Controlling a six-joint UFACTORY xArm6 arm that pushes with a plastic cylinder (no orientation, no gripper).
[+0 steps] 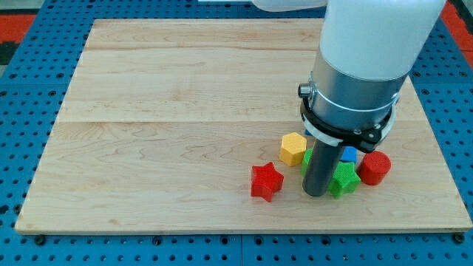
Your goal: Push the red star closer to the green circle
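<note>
The red star [266,182] lies near the board's bottom edge, right of centre. My tip [315,193] rests on the board just to the star's right, a small gap apart. A sliver of a green block [305,159] shows at the rod's left side, mostly hidden behind the rod; its shape cannot be made out. A green star [344,179] touches the rod on its right.
A yellow hexagon [293,148] sits above and right of the red star. A blue block [348,154] and a red circle [375,168] lie right of the rod. The wooden board [170,111] rests on a blue pegboard. The arm's white body covers the upper right.
</note>
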